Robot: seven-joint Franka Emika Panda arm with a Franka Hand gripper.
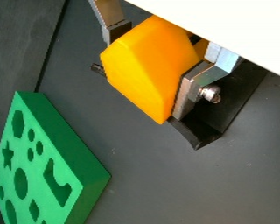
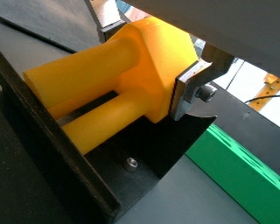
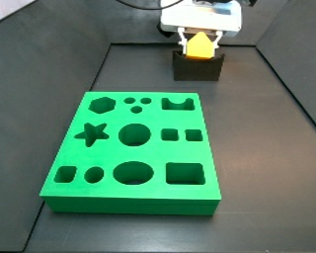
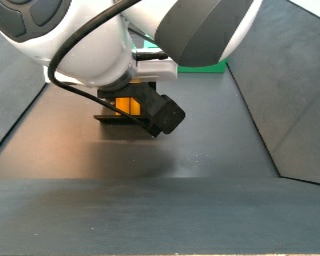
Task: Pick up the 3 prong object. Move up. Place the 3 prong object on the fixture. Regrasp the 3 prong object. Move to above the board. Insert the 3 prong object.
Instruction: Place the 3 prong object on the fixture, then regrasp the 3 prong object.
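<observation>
The orange-yellow 3 prong object sits between my gripper's silver fingers in both wrist views; its long prongs lie along the dark fixture. My gripper is shut on the 3 prong object right over the fixture at the far end of the floor. In a side view the arm hides most of it; only a bit of orange shows by the fixture. The green board with shaped holes lies nearer, apart from the fixture; its corner shows in a wrist view.
Dark walls enclose the floor on the left, right and back. The board's green edge also shows in a wrist view. The robot's white body fills the upper part of a side view.
</observation>
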